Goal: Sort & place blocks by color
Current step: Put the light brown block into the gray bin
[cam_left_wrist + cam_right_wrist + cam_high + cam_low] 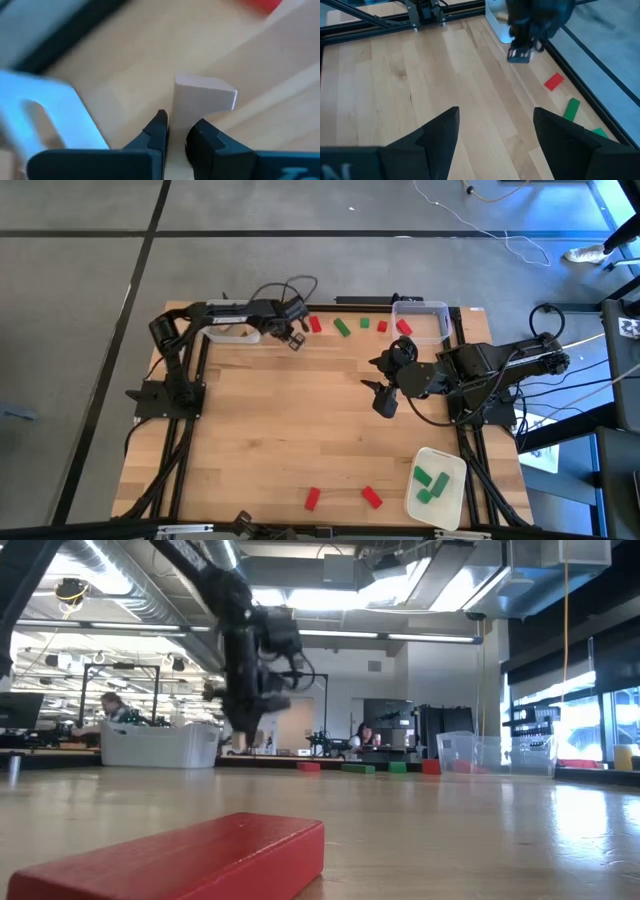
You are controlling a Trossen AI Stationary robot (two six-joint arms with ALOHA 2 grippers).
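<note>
My left gripper [294, 340] is at the far left of the table, next to a white bin [232, 330], and is shut on a plain tan block [202, 97]. A row of loose blocks lies along the far edge: red [315, 324], green [342, 328], green [364, 324], red [383, 327]. Two red blocks [312, 498] [372, 498] lie near the front edge. My right gripper [385, 395] hangs open over the table's right middle with nothing between its fingers. My left gripper pinches the tan block between its two fingers, on two opposite faces at one end [180, 117]. The fingers slant down from above. The rest of the block sticks out past the fingertips [161, 125]. In the low view the gripper is above the tabletop.
A clear bin [420, 320] at the far right holds a red block [404, 327]. A white tray [455, 500] at the near right holds green blocks [430, 485]. The middle of the wooden table [300, 420] is bare. Black frame rails run along the table's sides.
</note>
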